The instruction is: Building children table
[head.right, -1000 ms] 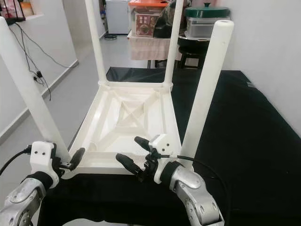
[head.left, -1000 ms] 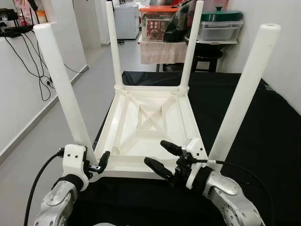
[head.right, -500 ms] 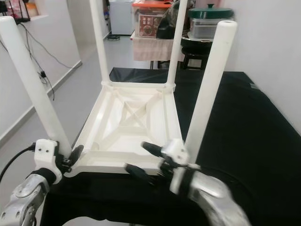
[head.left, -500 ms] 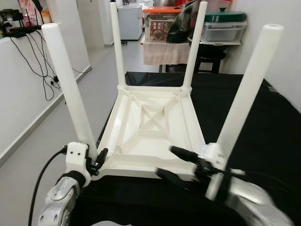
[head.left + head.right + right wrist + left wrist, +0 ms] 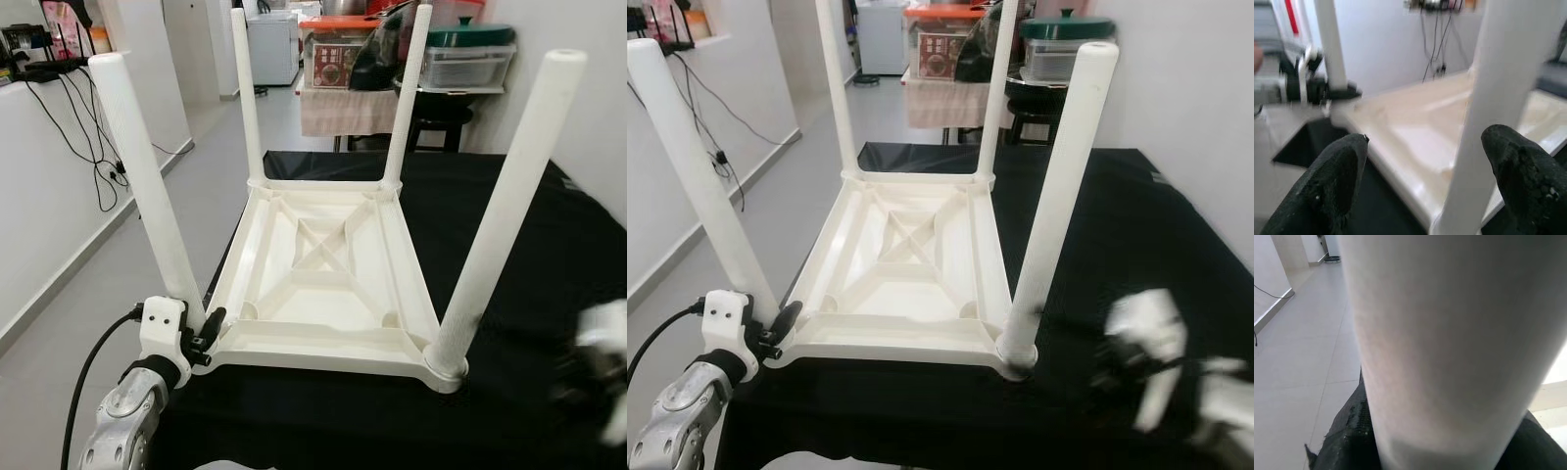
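While the table (image 5: 323, 284) lies upside down on the black cloth (image 5: 549, 255), your left gripper (image 5: 203, 336) pinches its near left leg; right gripper (image 5: 1425, 181) spread wide beside a leg (image 5: 1058, 196); rigid, light plastic, likely slippery; grip low.

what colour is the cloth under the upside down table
Black; the cloth shows best in the left eye view, under the white table.

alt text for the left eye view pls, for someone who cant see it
A white children's table lies upside down on a black cloth, its four legs pointing up. The left gripper is at the near left corner beside a leg; the right gripper is a blur at the right edge.
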{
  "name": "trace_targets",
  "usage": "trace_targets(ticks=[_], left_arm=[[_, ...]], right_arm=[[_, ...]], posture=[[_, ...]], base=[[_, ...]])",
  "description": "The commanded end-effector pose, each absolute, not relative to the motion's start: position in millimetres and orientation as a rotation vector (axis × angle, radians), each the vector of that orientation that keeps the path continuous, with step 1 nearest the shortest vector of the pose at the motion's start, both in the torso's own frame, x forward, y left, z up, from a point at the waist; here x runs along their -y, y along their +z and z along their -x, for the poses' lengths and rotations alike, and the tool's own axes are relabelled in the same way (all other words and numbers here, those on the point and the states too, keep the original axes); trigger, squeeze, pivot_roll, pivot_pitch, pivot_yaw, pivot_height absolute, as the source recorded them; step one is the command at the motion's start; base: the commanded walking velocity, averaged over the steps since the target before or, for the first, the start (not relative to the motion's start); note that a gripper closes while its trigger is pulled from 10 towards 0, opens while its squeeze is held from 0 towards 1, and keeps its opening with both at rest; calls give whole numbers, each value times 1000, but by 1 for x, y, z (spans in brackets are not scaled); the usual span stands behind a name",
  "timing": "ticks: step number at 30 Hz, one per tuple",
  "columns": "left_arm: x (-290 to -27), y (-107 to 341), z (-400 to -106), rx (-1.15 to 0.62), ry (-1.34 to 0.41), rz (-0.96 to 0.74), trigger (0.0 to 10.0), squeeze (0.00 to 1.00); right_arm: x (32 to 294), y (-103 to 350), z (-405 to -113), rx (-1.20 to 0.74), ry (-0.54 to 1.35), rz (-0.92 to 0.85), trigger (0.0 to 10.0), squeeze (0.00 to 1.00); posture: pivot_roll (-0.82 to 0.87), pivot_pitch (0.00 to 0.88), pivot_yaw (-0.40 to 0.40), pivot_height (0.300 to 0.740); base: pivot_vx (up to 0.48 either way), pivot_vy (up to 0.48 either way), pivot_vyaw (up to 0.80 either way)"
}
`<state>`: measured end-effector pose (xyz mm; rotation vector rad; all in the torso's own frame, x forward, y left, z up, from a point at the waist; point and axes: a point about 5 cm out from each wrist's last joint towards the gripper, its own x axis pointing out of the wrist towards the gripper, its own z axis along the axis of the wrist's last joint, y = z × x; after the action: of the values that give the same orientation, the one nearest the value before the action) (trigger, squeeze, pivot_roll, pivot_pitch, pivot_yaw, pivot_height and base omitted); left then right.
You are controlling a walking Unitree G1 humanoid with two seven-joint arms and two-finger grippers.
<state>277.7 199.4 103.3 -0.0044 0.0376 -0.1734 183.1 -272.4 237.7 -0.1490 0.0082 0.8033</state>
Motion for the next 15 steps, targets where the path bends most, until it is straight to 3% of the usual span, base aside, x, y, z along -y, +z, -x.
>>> trace_targets(ticks=[1, 4, 7, 12, 13, 14, 15], left_arm=[[-201, 101, -279, -44, -176, -4, 0, 0], [-201, 101, -279, -41, -178, -4, 0, 0], [-201, 103, -280, -30, -180, -6, 0, 0], [-201, 104, -281, -26, -179, -7, 0, 0], [-201, 105, -281, -24, -176, -9, 3451, 0], [-201, 105, -281, -23, -175, -12, 10000, 0], [-201, 105, -281, -23, -175, -13, 10000, 0]], right_arm=[[278, 245, -182, 10, 789, 128, 10000, 0], [284, 252, -183, 46, 756, 127, 10000, 0], [294, 284, -196, 269, 638, 62, 10000, 0], [287, 296, -203, 339, 631, 21, 10000, 0], [280, 300, -211, 340, 606, 19, 10000, 0], [268, 304, -214, 356, 647, 11, 10000, 0], [265, 305, -214, 361, 665, 7, 10000, 0]], posture=[[-166, 0, 10, 740], [-166, 0, 10, 740], [-159, 0, 10, 740], [-159, 0, 10, 740], [-155, 0, 10, 740], [-151, 0, 7, 740], [-151, 0, 7, 740]], base=[[0, 0, 0], [0, 0, 0], [0, 0, 0], [0, 0, 0], [0, 0, 0], [0, 0, 0], [0, 0, 0]])
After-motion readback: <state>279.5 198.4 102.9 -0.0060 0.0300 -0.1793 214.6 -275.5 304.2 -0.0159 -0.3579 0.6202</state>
